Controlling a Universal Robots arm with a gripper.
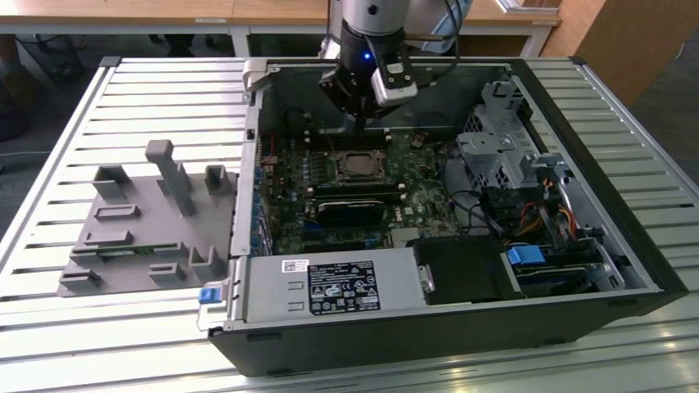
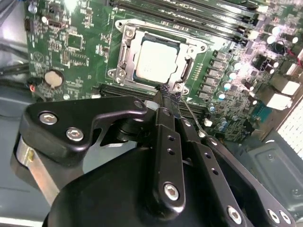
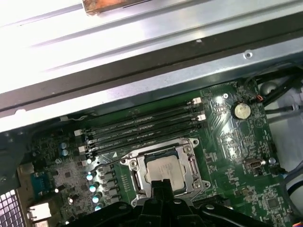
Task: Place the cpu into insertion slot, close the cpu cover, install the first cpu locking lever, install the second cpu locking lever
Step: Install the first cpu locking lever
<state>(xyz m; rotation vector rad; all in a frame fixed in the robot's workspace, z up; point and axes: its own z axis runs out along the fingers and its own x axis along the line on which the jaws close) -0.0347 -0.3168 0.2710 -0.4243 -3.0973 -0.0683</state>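
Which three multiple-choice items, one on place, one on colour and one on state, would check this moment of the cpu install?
1. Where is the cpu?
A. in the insertion slot
B. on the grey fixture
C. on the table slats

2. What colour is the cpu's top?
A. gold
B. silver-grey
C. blue

3. How does the cpu cover stand?
A. tipped upright
B. taken off
C. lying flat around the cpu

Key:
1 A: both wrist views show it seated in the socket on the motherboard.
2 B: its top is dull metal.
3 C: the frame lies around the chip, whose top shows through its window.
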